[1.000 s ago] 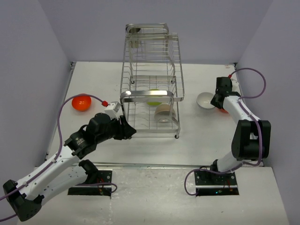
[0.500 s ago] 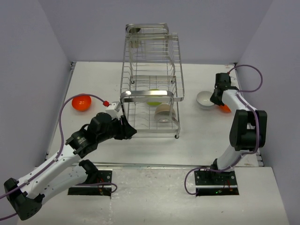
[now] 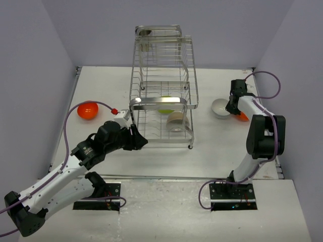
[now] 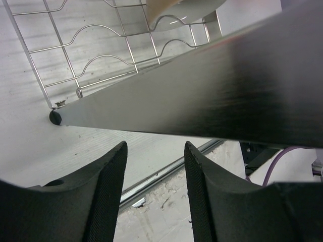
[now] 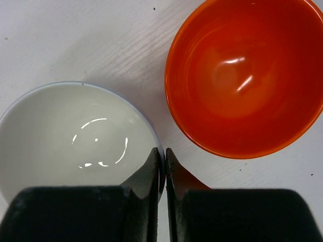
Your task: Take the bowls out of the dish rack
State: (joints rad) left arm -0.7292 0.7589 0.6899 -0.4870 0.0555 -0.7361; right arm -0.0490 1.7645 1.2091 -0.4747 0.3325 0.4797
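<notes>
White tabletop (image 3: 101, 85): centre-right, the right gripper (image 5: 162, 154) is shut and empty at the white bowl's rim beside an orange bowl (image 5: 242, 75); left gripper (image 4: 155, 151) gapes open by the dish rack (image 3: 159, 103).

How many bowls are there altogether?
5. One orange bowl sits on the table at left; a white bowl and a second orange bowl at right; a beige bowl and a lime-green bowl inside the dish rack. None seems hidden.

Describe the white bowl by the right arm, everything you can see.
The white bowl is round, glossy and ceramic-looking, with a thin bluish rim. It sits upright and empty on the table, right of the dish rack, close beside an orange bowl with a narrow gap between them. The right gripper is shut and empty at its near rim.
</notes>
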